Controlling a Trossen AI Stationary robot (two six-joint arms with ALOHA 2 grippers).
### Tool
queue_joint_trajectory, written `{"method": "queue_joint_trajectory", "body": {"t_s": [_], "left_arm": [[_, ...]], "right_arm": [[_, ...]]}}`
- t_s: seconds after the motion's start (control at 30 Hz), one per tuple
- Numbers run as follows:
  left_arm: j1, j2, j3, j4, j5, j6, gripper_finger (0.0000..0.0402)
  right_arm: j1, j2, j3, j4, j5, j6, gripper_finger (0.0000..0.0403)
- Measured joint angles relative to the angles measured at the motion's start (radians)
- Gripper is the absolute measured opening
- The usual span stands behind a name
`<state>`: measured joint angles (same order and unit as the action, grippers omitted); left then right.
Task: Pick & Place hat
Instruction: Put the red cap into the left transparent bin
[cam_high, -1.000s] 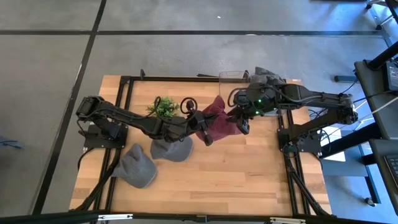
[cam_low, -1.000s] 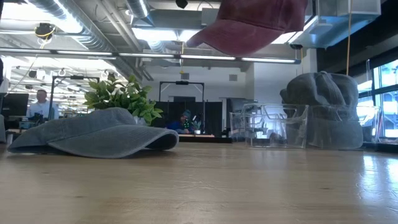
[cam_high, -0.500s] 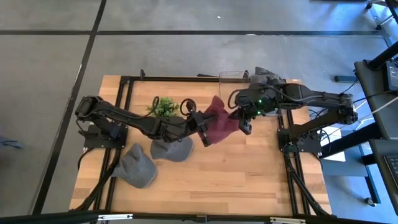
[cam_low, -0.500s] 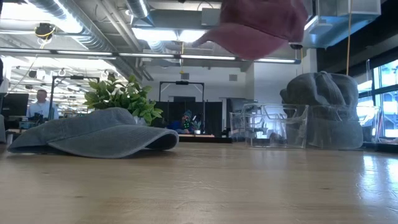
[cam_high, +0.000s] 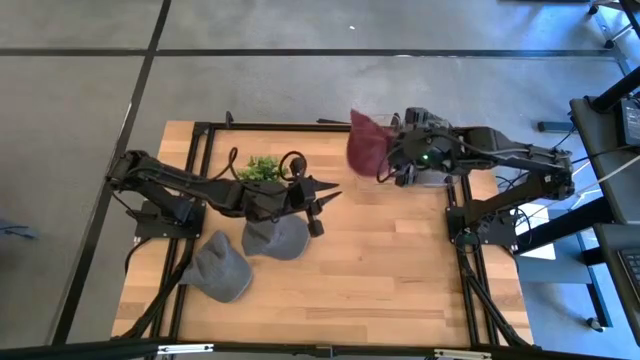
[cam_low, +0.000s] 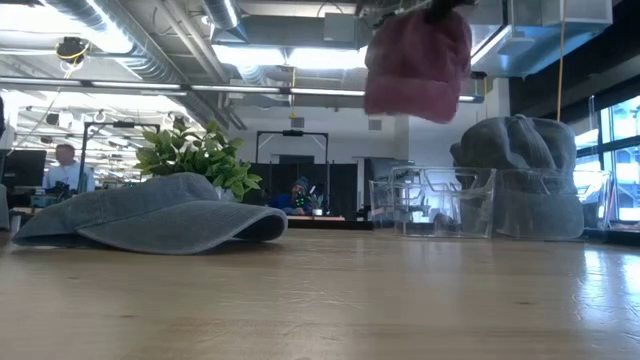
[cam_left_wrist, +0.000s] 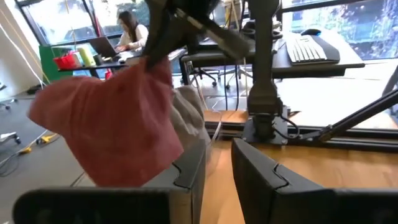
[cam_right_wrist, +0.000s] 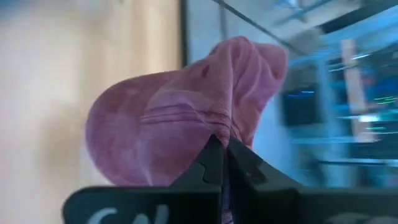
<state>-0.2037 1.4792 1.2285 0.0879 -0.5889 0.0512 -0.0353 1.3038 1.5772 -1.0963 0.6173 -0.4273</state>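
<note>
No text, label, brand or number can be read in any view. The maroon cap, the grey hats and the clear box show no print that can be made out

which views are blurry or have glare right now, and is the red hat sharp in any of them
Right wrist view: background smeared, red hat soft but readable, pinched in the right gripper. Low view: hat slightly blurred, ceiling lights blown out, sheen on the table. Left wrist view: hat soft, bright windows washed out behind, left gripper dark in the foreground. High view: even light, hat blurred by motion.
</note>
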Motion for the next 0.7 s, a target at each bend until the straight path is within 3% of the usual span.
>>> {"method": "queue_joint_trajectory", "body": {"t_s": [0.13, 0.3, 0.7], "left_arm": [[0.010, 0.003, -0.002, -0.021, -0.001, -0.012, 0.0074], [0.016, 0.008, -0.028, -0.036, 0.000, -0.031, 0.0074], [0.058, 0.007, -0.028, -0.063, -0.001, -0.038, 0.0074]], "right_arm": [[-0.047, 0.014, -0.040, 0.018, 0.126, -0.156, 0.0004], [-0.149, 0.011, -0.171, 0.114, 0.142, -0.207, 0.0004], [-0.332, 0.010, -0.521, 0.740, 0.116, -0.585, 0.0004]]}}
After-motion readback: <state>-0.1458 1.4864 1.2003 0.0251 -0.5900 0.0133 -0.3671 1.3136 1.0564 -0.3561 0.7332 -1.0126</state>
